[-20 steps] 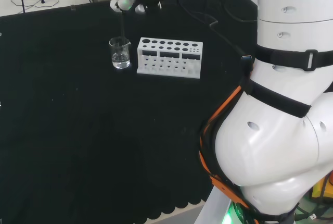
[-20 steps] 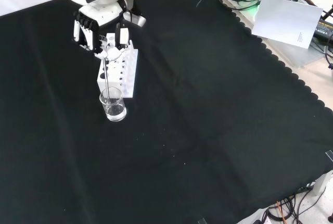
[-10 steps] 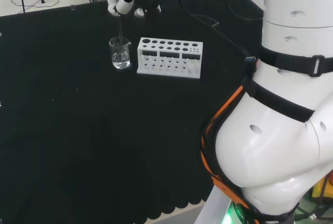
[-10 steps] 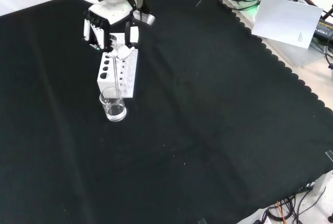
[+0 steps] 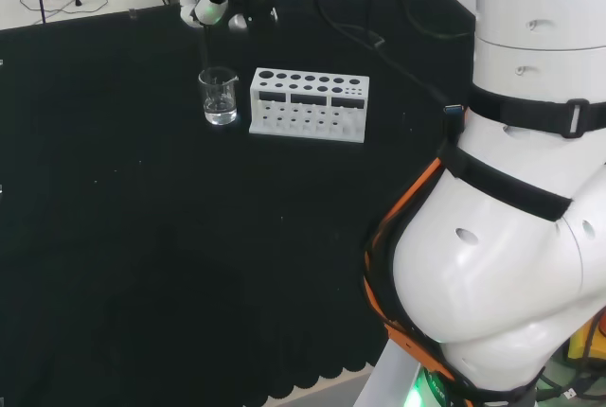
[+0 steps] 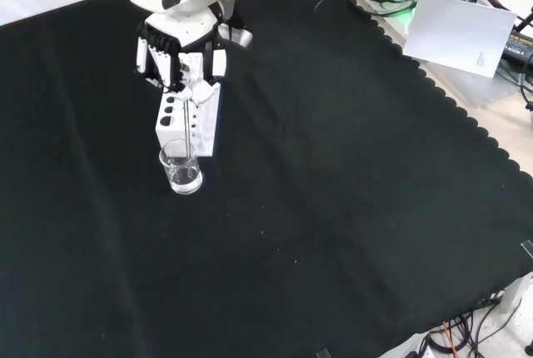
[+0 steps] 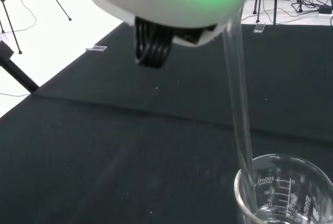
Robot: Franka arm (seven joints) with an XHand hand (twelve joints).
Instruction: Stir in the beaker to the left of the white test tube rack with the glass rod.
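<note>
A clear glass beaker (image 5: 219, 97) with a little clear liquid stands just left of the white test tube rack (image 5: 309, 104) in the head view. The hand (image 5: 210, 5) hovers above and behind it, fingers curled on the top of a thin glass rod (image 5: 207, 47). The rod slants down into the beaker. In the front view the hand (image 6: 179, 50) hangs over the rack (image 6: 190, 121), with the beaker (image 6: 181, 166) nearer the camera. Close up in the wrist view, the rod (image 7: 237, 94) enters the beaker (image 7: 286, 187) just inside its rim.
Black cloth (image 6: 333, 208) covers the bench all round the beaker and rack. In the front view, cables and a sheet of white paper (image 6: 462, 33) lie beyond the cloth's scalloped edge at the upper right. The arm's white links (image 5: 511, 189) stand at the right of the head view.
The hand has shifted a little to the left in the head view, tilting the rod's top that way. The rod's lower end stays in the beaker, which has not moved.
</note>
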